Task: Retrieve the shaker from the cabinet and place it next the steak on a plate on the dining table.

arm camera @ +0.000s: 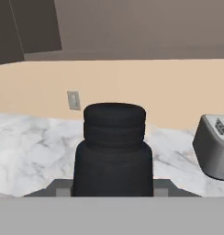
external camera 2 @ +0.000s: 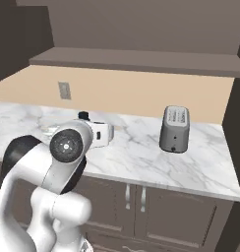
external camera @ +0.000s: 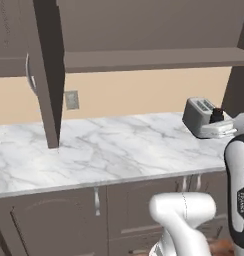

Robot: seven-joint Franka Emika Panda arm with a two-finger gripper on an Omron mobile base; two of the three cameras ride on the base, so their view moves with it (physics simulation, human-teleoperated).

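Gripping the shaker [arm camera: 113, 151] with the pincer [arm camera: 113, 192], jaws clamping on the lower body from both sides. Carrying it upright, narrower ribbed top pointing up, wider base sitting down between the fingers. Blocking much of the hand view with its black body, and hiding most of the fingers behind it.

Holding the load in the air over the counter [external camera: 104, 150], well above the marble and touching nothing else. Showing the shaker in the left base view as a small dark stub [external camera: 217, 116] poking up from the white hand, and in the right base view as a dark cap [external camera 2: 83, 116] just above the hand.

Facing the beige wall [arm camera: 146, 87] straight ahead of the pincer. Looking past the shaker at an outlet [arm camera: 74, 100] on that wall, ahead and a little to the left. Passing a grey toaster [arm camera: 214, 147] standing on the marble to the right of the pincer and somewhat ahead, apart from it.

Sitting below the cabinet [external camera: 144, 59], with its long shelf running overhead and ahead of the pincer. Leaving the tall door [external camera: 49, 70] well off to the left, hanging down towards the counter.
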